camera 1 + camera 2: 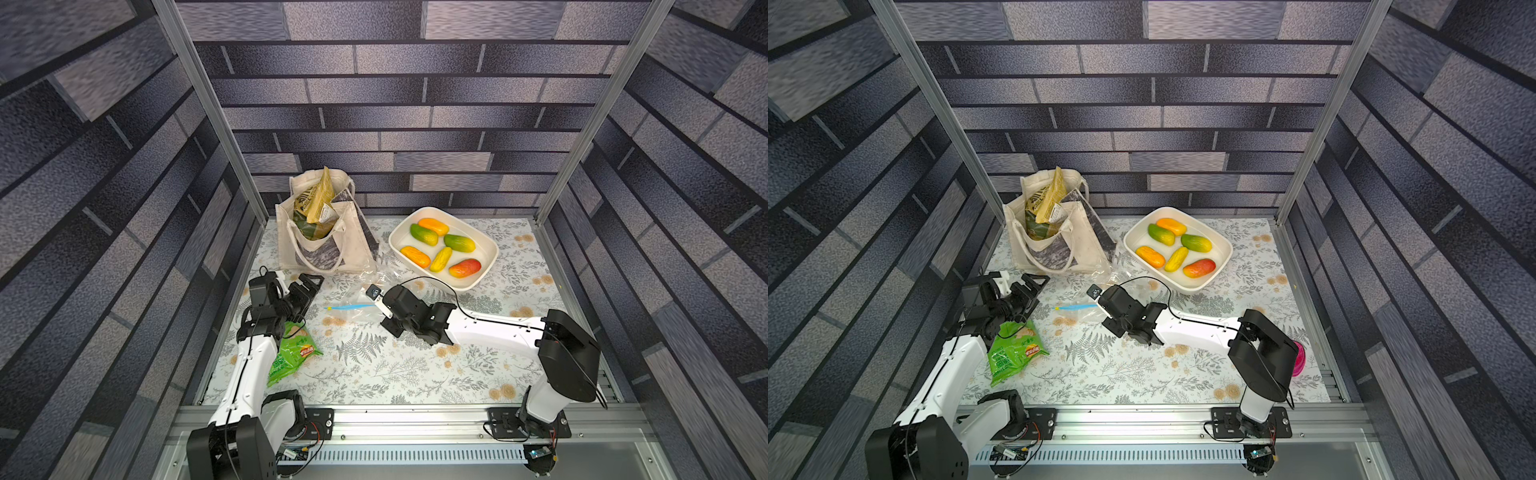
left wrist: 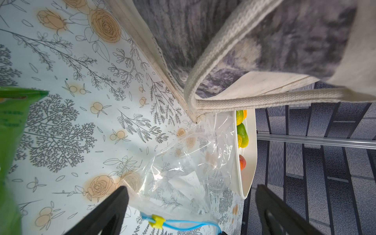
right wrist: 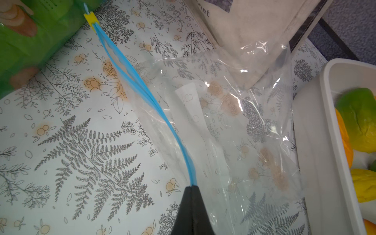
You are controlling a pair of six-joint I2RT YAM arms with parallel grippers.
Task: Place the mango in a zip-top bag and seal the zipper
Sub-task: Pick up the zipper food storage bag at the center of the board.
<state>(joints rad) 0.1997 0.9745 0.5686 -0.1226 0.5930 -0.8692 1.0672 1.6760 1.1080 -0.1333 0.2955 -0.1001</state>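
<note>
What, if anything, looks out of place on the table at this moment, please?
Nothing is spilled or broken. The clear bag lies crumpled against the tote, its zipper pinched at one end by the shut right hand. The green crisp packet lies partly under the left arm.

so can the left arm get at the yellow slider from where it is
Probably yes: the left pincer is open and the yellow slider lies just ahead of it, nothing between.

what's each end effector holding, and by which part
The right end effector is shut on the clear crinkly zip-top bag, pinching its thin light-blue zipper strip at the end opposite the yellow slider tab. The left end effector is open and empty.
</note>
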